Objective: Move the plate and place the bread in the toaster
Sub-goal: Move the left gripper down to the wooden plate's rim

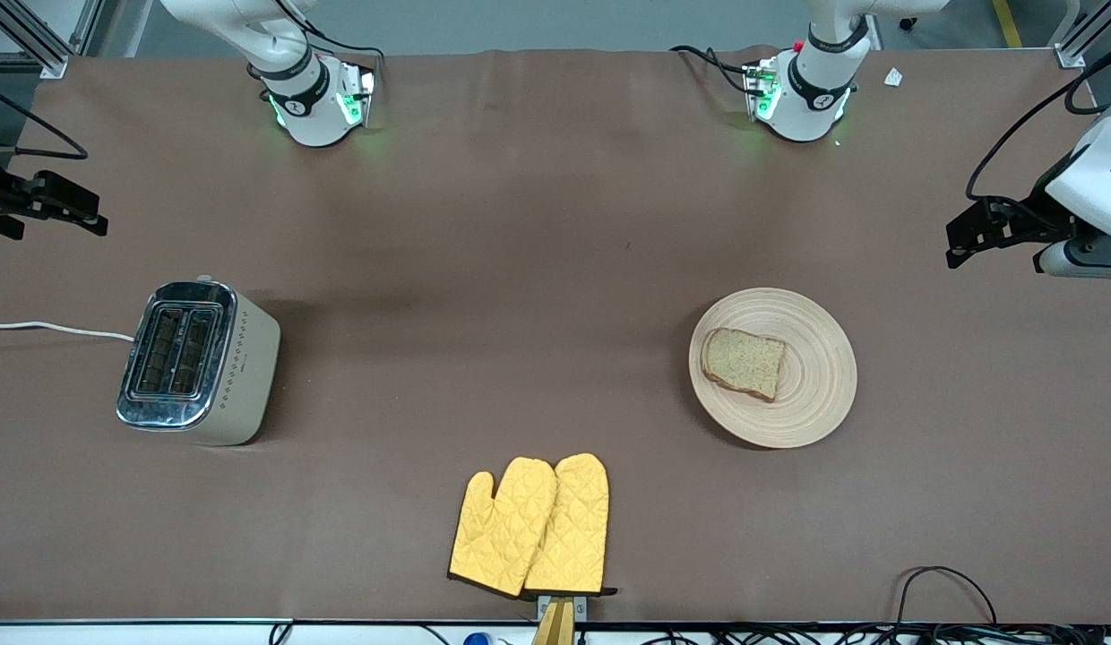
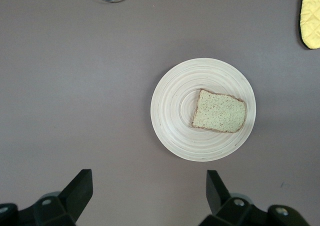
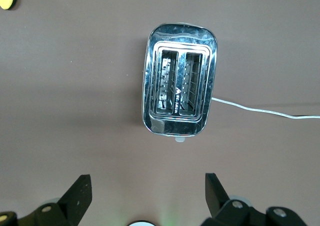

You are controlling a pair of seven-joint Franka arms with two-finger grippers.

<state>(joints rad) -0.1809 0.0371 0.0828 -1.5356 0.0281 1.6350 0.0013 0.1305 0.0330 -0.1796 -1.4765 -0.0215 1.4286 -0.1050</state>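
Note:
The light tan wooden plate [image 1: 815,403] lies on the brown table toward the left arm's end, with the slice of brown speckled bread [image 1: 744,363] flat on it. Both show in the left wrist view: the plate [image 2: 175,116] and the bread [image 2: 220,118]. The toaster [image 1: 197,363] stands toward the right arm's end, both slots empty, also in the right wrist view [image 3: 180,98]. My left gripper [image 1: 957,242] hangs open and empty over the table's end beside the plate [image 2: 149,178]. My right gripper [image 1: 97,213] hangs open and empty over the table's end by the toaster [image 3: 148,183].
A pair of yellow oven mitts [image 1: 533,524] lies at the table's front edge, between toaster and plate. The toaster's white cord [image 1: 54,329] runs off the right arm's end. Black cables [image 1: 945,591] loop at the front edge near the left arm's end.

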